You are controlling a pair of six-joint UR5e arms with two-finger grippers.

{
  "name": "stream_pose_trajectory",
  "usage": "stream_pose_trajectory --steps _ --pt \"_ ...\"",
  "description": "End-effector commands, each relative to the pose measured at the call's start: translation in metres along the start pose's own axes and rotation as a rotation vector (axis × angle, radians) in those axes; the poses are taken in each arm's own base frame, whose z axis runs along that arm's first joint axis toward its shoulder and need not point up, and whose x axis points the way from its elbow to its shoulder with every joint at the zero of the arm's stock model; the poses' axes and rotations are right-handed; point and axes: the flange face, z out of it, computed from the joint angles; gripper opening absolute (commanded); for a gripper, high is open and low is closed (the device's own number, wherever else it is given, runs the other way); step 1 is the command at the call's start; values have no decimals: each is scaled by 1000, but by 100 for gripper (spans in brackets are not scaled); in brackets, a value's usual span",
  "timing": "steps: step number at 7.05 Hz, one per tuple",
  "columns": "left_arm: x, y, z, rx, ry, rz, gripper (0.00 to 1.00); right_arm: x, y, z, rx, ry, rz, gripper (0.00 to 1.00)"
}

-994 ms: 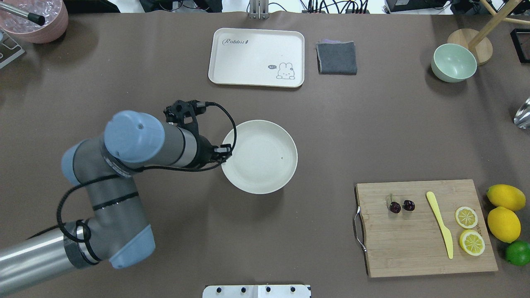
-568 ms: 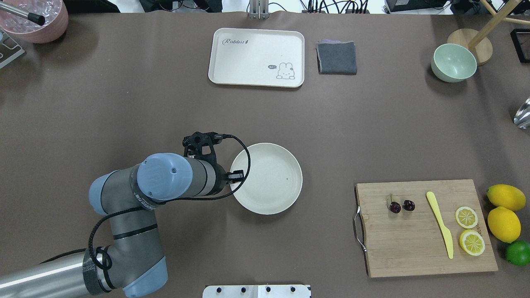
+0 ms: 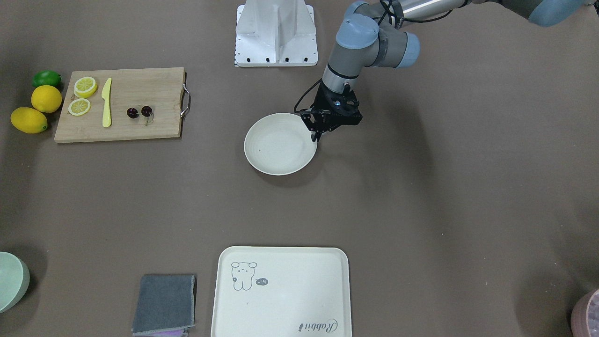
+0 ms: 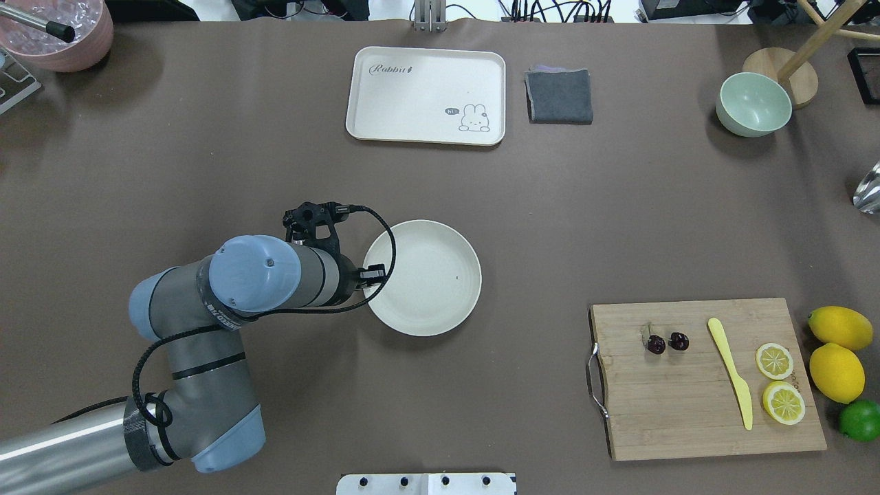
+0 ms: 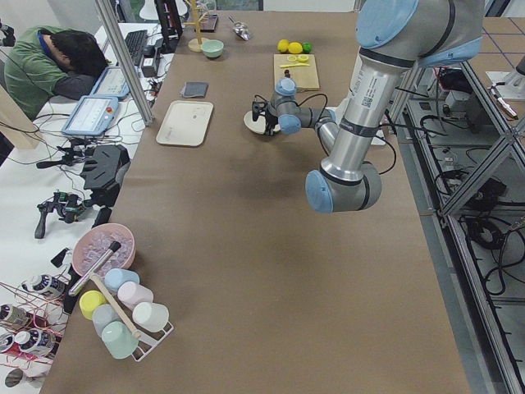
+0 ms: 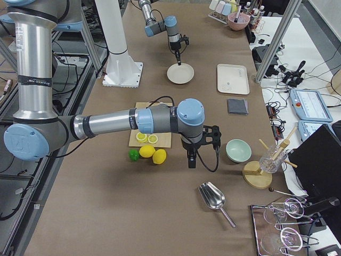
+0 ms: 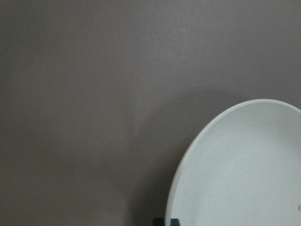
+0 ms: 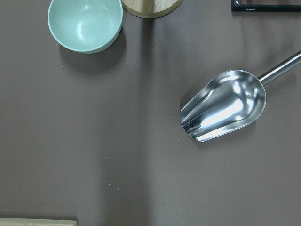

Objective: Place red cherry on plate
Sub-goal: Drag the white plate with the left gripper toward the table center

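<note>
Clamping plate (image 3: pixel 276 150) rim in closed left gripper (image 3: pixel 316 135), likely to drag it nearer the red cherry (image 3: pixel 133 112); right gripper's opening indiscernible

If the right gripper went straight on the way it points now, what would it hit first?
Most likely bare brown table. The right gripper points straight down, and its wrist view shows only tabletop beneath it; the metal scoop and pale green bowl lie off to the sides.
</note>
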Motion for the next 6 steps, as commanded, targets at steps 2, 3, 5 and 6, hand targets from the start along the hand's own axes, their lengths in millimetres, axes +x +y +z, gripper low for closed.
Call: stream_pose_trajectory --steps 2,3,5,6 --pt "-5 -4 0 6 -6 -8 57 -6 -3 1 -2 -1 -11 100" --pt "2 -4 -8 10 12 -9 97 -24 -3 -6 11 0 -34 100" --pt "6 -17 -40 39 60 -5 98 -106 -3 -7 10 -18 -20 100" --pt "3 -38 -52 76 65 76 98 -152 1 1 -2 -10 -4 100"
